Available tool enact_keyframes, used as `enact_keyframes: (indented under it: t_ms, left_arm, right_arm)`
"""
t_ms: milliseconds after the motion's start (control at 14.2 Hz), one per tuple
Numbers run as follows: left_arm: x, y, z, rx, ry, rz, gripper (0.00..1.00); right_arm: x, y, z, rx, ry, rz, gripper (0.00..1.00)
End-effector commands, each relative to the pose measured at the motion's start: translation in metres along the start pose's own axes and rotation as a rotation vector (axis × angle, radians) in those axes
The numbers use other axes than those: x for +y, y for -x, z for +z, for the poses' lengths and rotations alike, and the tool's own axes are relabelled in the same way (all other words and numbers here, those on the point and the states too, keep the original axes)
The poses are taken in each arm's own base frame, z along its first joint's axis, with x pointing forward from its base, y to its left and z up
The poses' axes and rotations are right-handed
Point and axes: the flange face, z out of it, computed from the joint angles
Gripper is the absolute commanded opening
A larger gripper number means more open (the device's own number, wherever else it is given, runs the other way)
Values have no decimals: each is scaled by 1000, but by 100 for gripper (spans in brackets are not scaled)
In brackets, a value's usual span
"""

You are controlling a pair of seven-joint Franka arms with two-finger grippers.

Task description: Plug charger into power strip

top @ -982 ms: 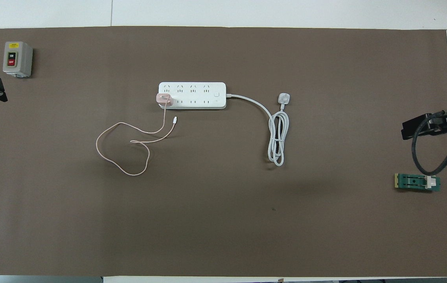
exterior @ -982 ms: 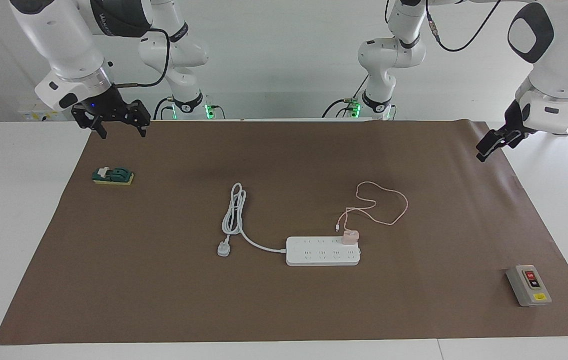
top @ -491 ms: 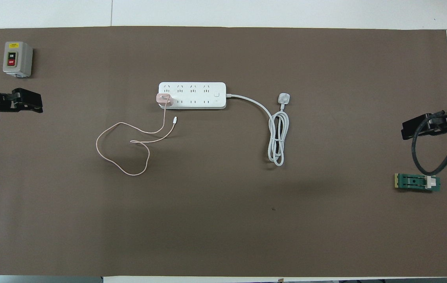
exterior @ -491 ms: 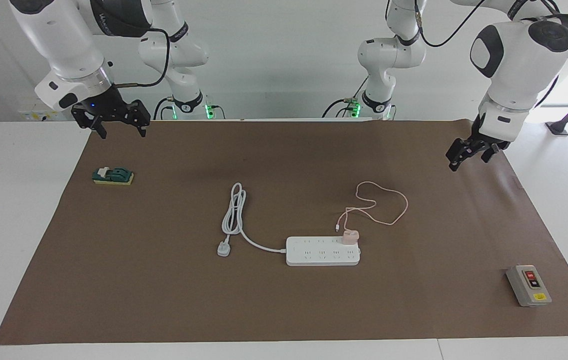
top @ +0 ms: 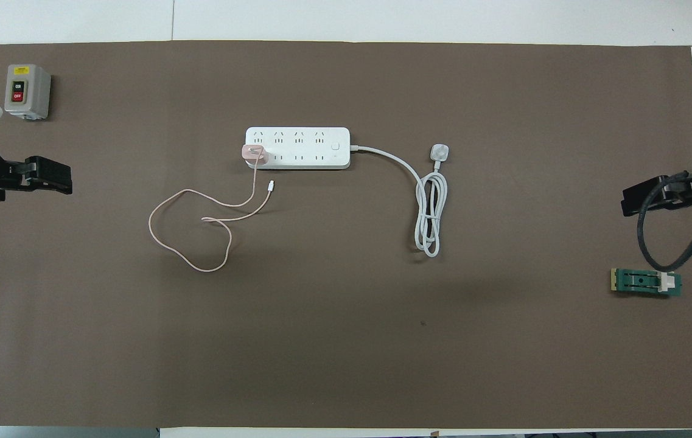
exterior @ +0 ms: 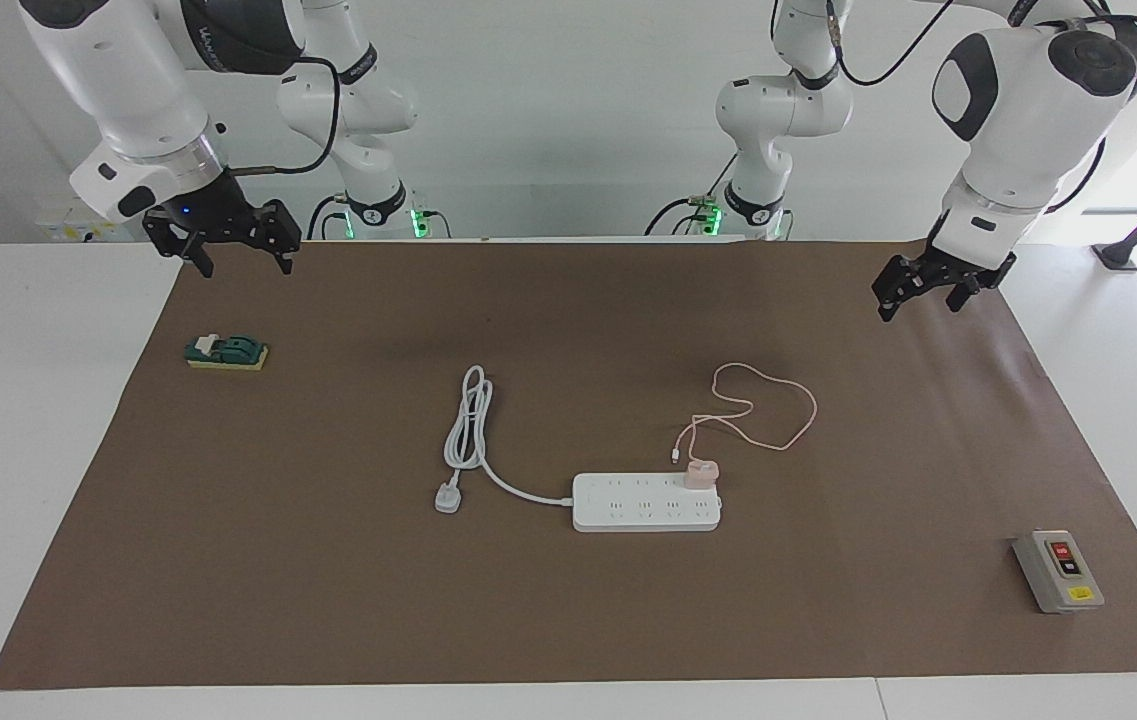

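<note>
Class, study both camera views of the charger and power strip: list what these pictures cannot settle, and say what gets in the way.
1. Charger prongs: hidden under its pink body in both views, so how deep they sit in the power strip is unknown.
2. Left gripper: the overhead view's edge cuts off its arm.
3. Right gripper: a black cable crosses it in the overhead view.
4. Switch box's yellow label lettering: too small in both views.

1. The grey switch box (top: 27, 91), near the table corner at the left arm's end and farthest from the robots, carries a black button marked "ON" and a red button marked "OFF".
2. A small yellow label sits on the same box; its print cannot be read.
3. Lettering on the right arm's (exterior: 228, 35) dark upper casing is too small to read.
</note>
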Motion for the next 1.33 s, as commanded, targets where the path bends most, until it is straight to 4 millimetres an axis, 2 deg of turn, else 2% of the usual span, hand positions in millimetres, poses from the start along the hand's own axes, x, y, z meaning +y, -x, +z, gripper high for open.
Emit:
enact_keyframes:
  t_ms: [0,421,702,842,1263]
  left_arm:
    - [3,15,-21,-50,61,14,100]
    - [12,17,-21,-62,60,79,100]
    - [9,19,-19,-80,55,92,100]
    - [12,21,-17,-92,57,164,100]
    - [13,21,-15,-104,56,106,100]
  right_arm:
    - [1,5,-1,-8,3,13,100]
    - [1,5,-1,-8,3,13,100]
    - [1,5,-1,-8,3,15,100]
    - [1,5,0,-11,3,13,100]
    - [4,5,-1,-10,2,21,100]
